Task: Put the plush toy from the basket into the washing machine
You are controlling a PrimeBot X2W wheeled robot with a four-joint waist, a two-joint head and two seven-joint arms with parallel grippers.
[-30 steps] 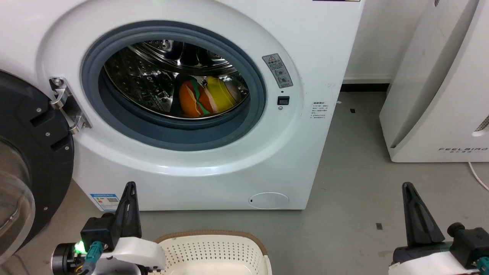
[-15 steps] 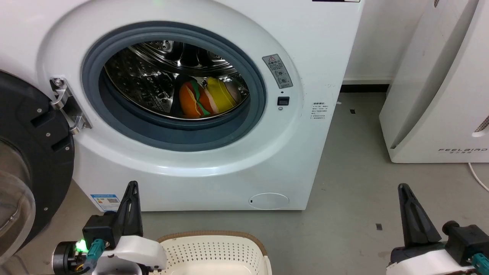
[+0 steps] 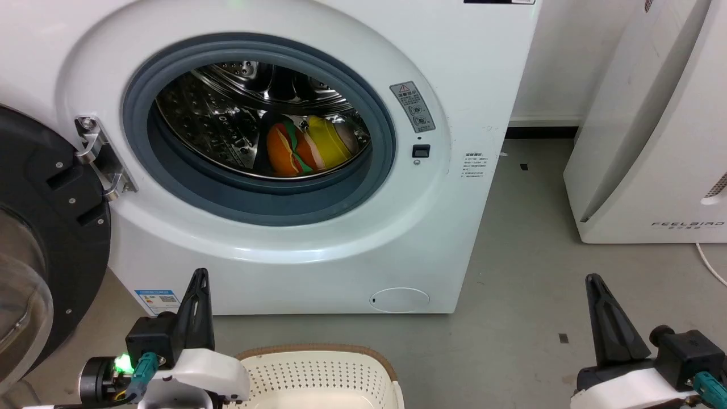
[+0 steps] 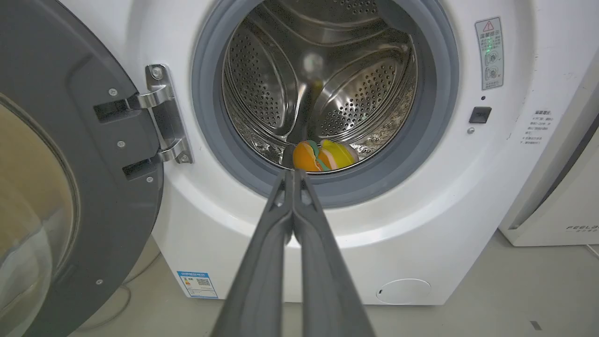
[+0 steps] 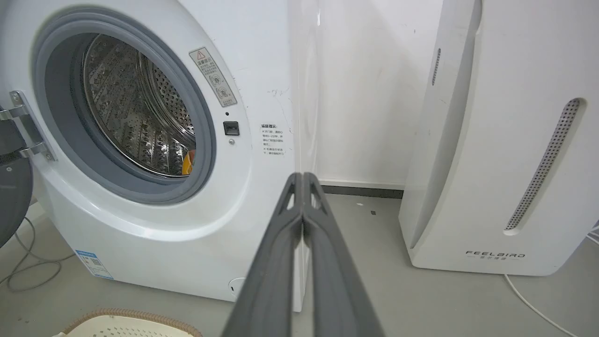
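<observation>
Currently: left fingers (image 3: 196, 307) and right fingers (image 3: 605, 324) together, both empty

Left of the left fingers stands the swung-out door (image 3: 51, 227). That pair is pressed together, gripping and touching nothing. Beyond its tips the plush toy (image 3: 306, 149) lies inside the washing machine (image 3: 466, 85) drum. Just right of it sits the basket (image 3: 318, 347). The right fingers, also pressed together, hang over the floor (image 3: 511, 284), a white appliance (image 3: 642, 142) beyond.
</observation>
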